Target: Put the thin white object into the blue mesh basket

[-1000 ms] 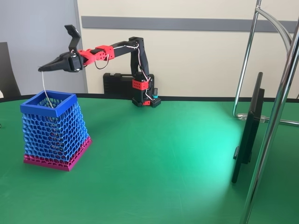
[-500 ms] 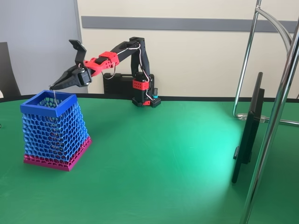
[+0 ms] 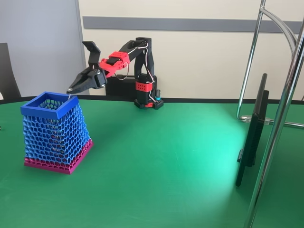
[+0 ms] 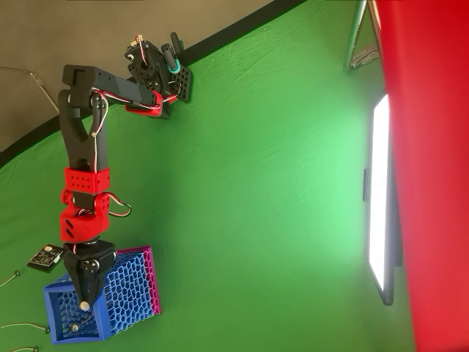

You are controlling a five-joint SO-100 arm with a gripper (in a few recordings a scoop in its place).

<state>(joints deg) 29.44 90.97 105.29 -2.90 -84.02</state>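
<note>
The blue mesh basket [image 3: 53, 132] stands on its magenta base at the left of the green table; from overhead the basket [image 4: 126, 292] lies at the bottom left. My gripper [image 3: 71, 90] points down-left with its jaws together, its tip just over the basket's right rear rim. In the overhead view the gripper [image 4: 84, 301] hangs over the basket's opening. A short bit of the thin white object [image 3: 69, 95] shows right under the tip, and a white speck of it [image 4: 84, 305] shows from above. The rest of the strip is hidden behind the mesh.
A thin dark monitor [image 3: 251, 137] stands on edge at the right, with chrome stand poles [image 3: 281, 118] around it. A black case [image 3: 118, 85] sits behind the arm's base. A small circuit board [image 4: 45, 257] and thin wires lie left of the basket.
The gripper came down from high above the basket's left side, then moved right toward the arm's base. The hanging strip sank into the basket, and now only its top end shows.
</note>
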